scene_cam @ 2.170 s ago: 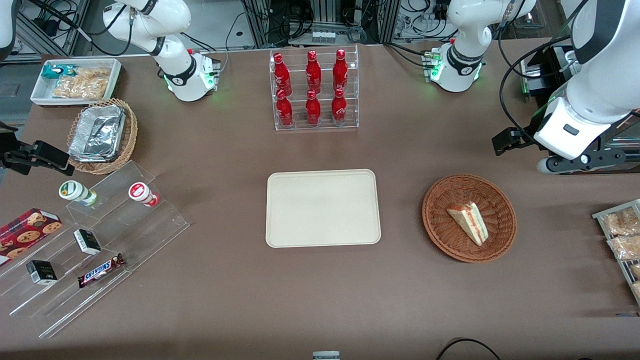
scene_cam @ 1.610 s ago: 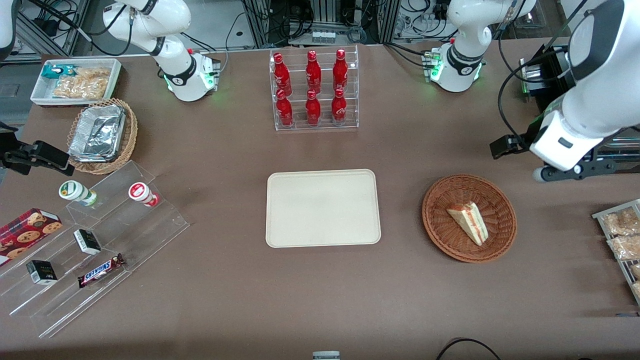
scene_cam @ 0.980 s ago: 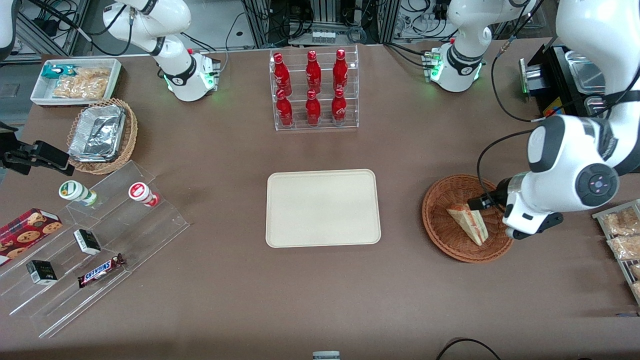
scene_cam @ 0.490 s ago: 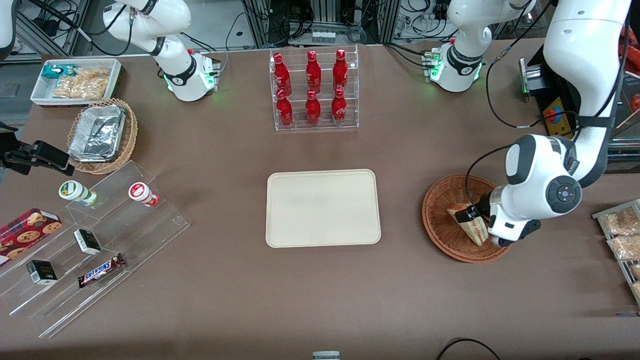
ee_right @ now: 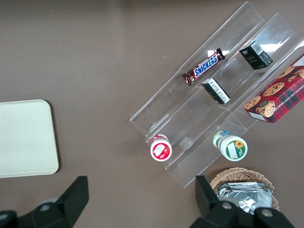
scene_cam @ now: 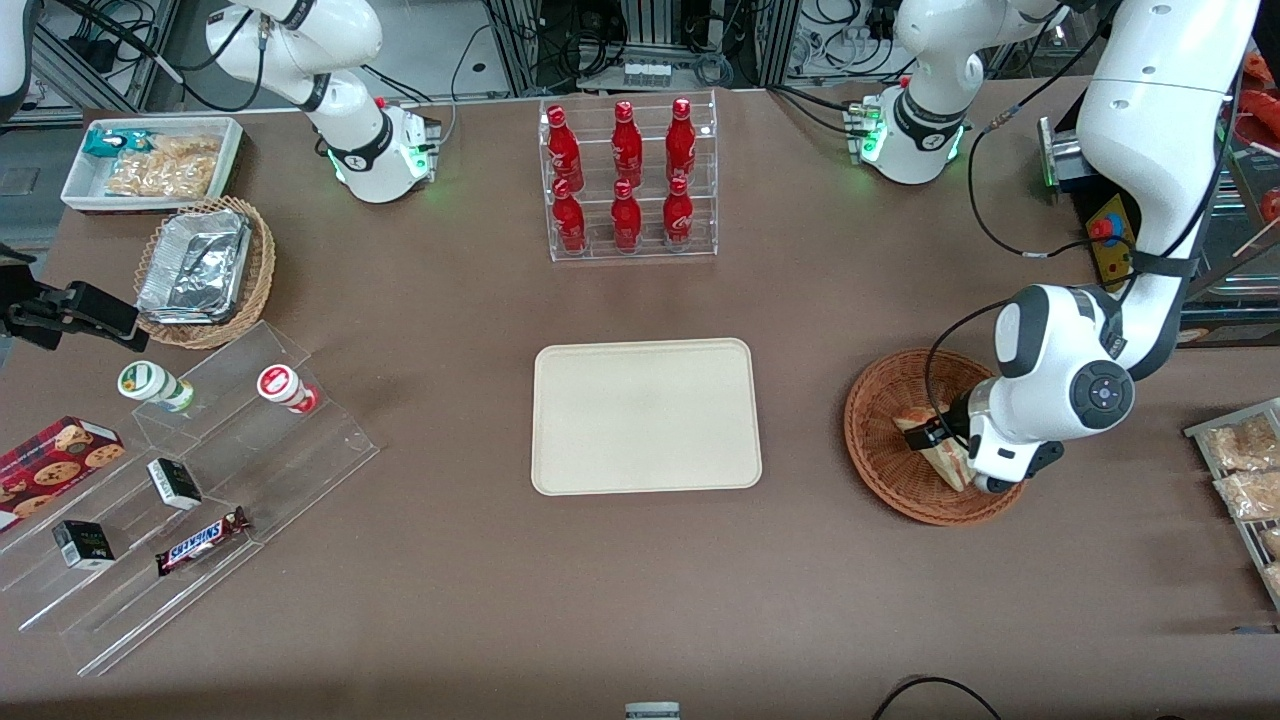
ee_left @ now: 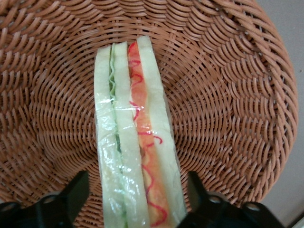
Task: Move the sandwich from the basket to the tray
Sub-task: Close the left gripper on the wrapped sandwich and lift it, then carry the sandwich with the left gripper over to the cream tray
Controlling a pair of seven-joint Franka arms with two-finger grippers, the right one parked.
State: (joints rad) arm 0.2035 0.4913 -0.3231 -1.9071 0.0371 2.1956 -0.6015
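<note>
The sandwich (scene_cam: 917, 420) (ee_left: 135, 142), a plastic-wrapped wedge with green and red-orange filling stripes, lies in the round reddish-brown wicker basket (scene_cam: 880, 450) (ee_left: 228, 95). My left gripper (scene_cam: 957, 455) (ee_left: 137, 194) is down in the basket, open, with one black finger (ee_left: 76, 192) on each side of the sandwich's wide end and only narrow gaps to it. In the front view the wrist hides most of the sandwich. The cream tray (scene_cam: 645, 415) (ee_right: 26, 137) lies flat at the table's middle, apart from the basket, toward the parked arm's end.
A clear rack of red bottles (scene_cam: 628, 180) stands farther from the front camera than the tray. Bagged snacks (scene_cam: 1240, 470) lie at the working arm's table end. Acrylic steps with small goods (scene_cam: 200, 470), a tan basket of foil trays (scene_cam: 205, 270) and a white bin (scene_cam: 150, 160) are toward the parked arm's end.
The left arm swung in from the table's edge and lowered over the basket. Its gripper now stands around the sandwich, which has not moved.
</note>
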